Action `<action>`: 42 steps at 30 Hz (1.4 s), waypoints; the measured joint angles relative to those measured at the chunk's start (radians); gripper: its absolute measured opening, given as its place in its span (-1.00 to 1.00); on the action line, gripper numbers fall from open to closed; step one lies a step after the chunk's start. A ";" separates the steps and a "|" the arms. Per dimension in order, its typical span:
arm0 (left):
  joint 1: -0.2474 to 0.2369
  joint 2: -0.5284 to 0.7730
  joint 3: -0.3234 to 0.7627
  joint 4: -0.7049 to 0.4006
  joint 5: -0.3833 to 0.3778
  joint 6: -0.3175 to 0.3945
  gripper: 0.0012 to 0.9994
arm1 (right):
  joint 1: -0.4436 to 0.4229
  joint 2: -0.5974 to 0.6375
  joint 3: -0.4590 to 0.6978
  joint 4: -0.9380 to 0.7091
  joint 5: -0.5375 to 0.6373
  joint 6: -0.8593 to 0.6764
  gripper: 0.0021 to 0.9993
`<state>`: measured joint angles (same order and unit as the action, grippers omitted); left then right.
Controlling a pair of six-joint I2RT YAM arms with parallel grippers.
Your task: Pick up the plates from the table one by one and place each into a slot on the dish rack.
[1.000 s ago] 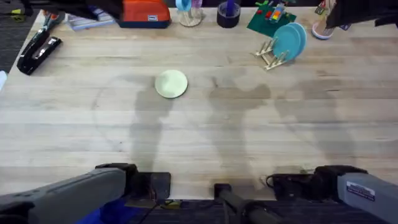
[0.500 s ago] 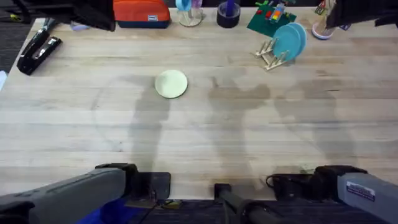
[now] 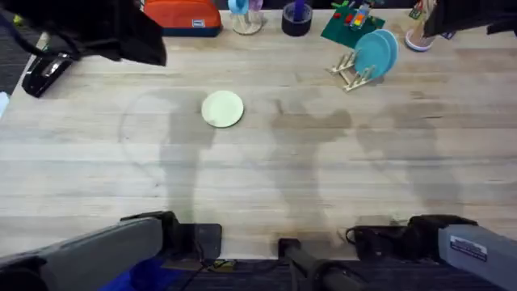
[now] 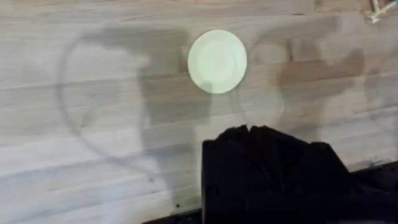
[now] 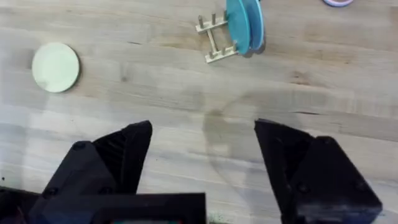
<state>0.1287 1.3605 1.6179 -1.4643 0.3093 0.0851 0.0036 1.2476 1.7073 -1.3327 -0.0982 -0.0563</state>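
Observation:
A pale cream plate (image 3: 222, 108) lies flat on the wooden table (image 3: 323, 170), left of centre; it also shows in the left wrist view as the plate (image 4: 217, 61) and in the right wrist view as the plate (image 5: 55, 67). The dish rack (image 3: 350, 70) stands at the back right with two teal plates (image 3: 376, 52) upright in its slots, seen again as the rack (image 5: 214, 42). My left gripper (image 4: 249, 129) hangs shut and empty high above the back left of the table, well short of the cream plate. My right gripper (image 5: 202, 130) is open and empty, high above the back right of the table.
Along the back edge sit an orange case (image 3: 182, 16), a dark tape roll (image 3: 296, 19), a green toy-brick board (image 3: 347, 24) and a black stapler (image 3: 44, 71). A large dark blurred shape (image 3: 97, 28) covers the back left corner.
The dark blurred shape at the back left has spread rightward and toward the stapler. My left arm has moved, but neither my right arm nor the cream plate has moved.

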 joint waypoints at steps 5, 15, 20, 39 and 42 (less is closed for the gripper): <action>0.000 0.000 -0.132 0.111 0.057 0.013 -0.92 | 0.000 0.000 0.000 -0.008 0.000 0.000 0.99; 0.000 0.000 -0.358 0.287 0.143 0.017 -0.92 | 0.000 0.000 0.000 -0.007 0.000 0.000 0.99; 0.003 0.016 -0.405 0.320 0.190 0.017 -0.92 | 0.000 0.000 0.000 -0.007 0.000 0.000 0.99; 0.080 0.303 -0.413 0.362 0.414 0.147 -0.92 | 0.000 0.000 0.000 -0.007 0.000 0.000 0.99; 0.079 0.342 -0.413 0.365 0.437 0.173 -0.92 | 0.000 0.000 0.000 -0.007 0.000 0.000 0.99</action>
<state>0.2082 1.7027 1.2045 -1.0991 0.7463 0.2580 0.0036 1.2476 1.7077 -1.3399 -0.0982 -0.0563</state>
